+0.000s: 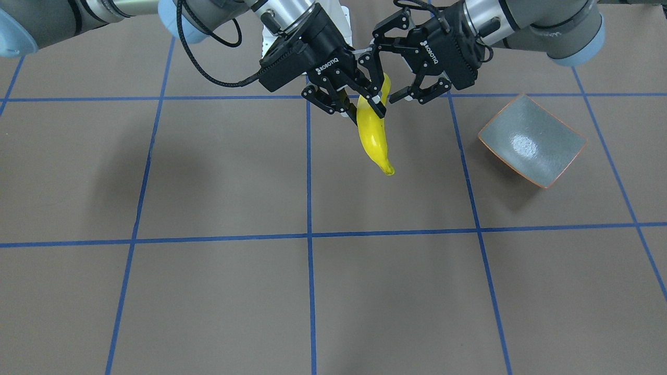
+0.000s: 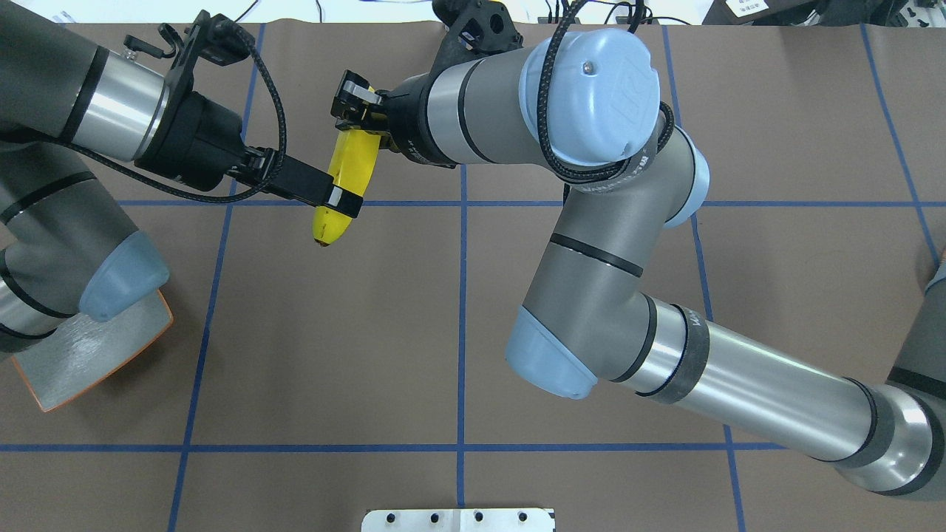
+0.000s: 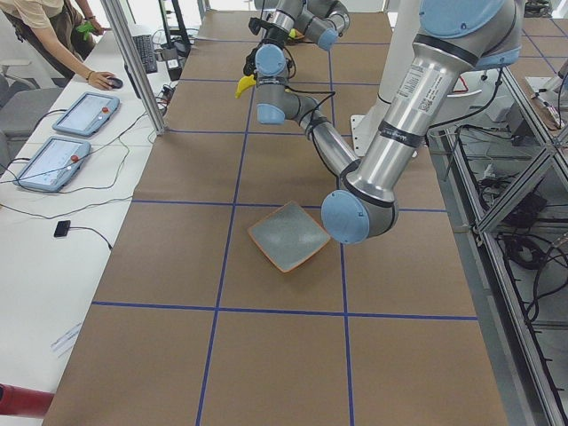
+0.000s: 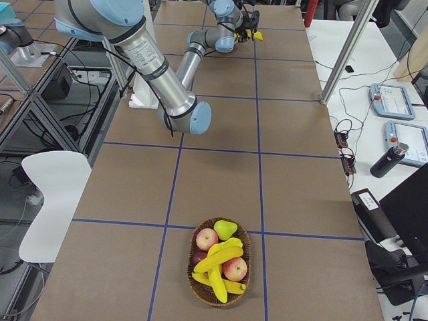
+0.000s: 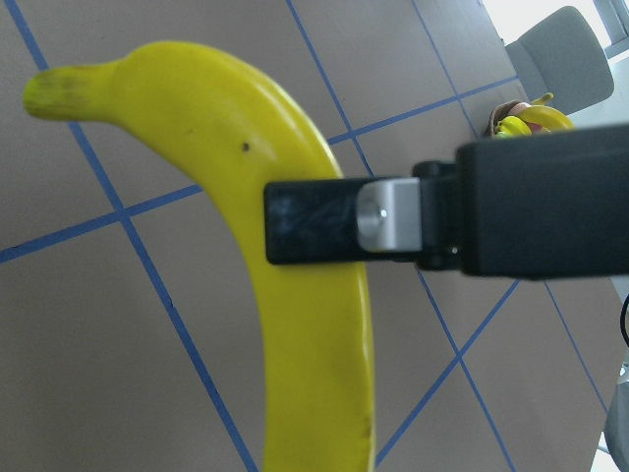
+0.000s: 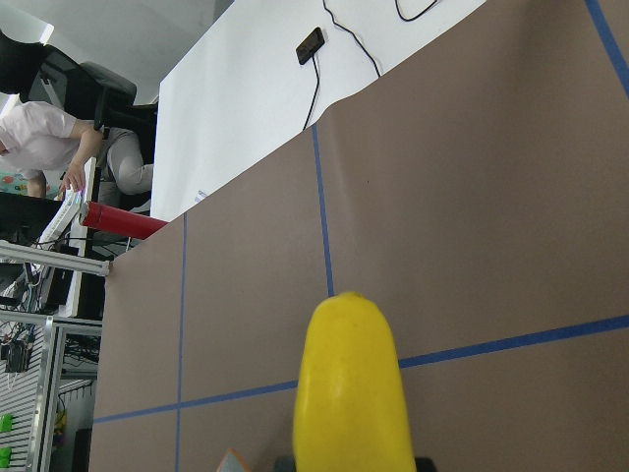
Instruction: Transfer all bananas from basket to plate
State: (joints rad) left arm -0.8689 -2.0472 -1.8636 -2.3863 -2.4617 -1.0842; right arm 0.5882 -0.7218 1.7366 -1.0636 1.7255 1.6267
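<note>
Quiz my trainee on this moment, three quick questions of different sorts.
1. True or false: the plate already holds a banana.
2. Which claw is clamped on the raised banana? A) left claw B) right claw C) both
3. Where are the other bananas right now?
Key: 1 false, the plate is bare. 2 B; the left claw is open beside the fruit. 3 In the basket.

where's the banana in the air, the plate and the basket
banana (image 1: 372, 136), exterior front-facing view, middle of its body
plate (image 1: 531, 141), exterior front-facing view, bare centre
basket (image 4: 190, 279), exterior right view, left rim
</note>
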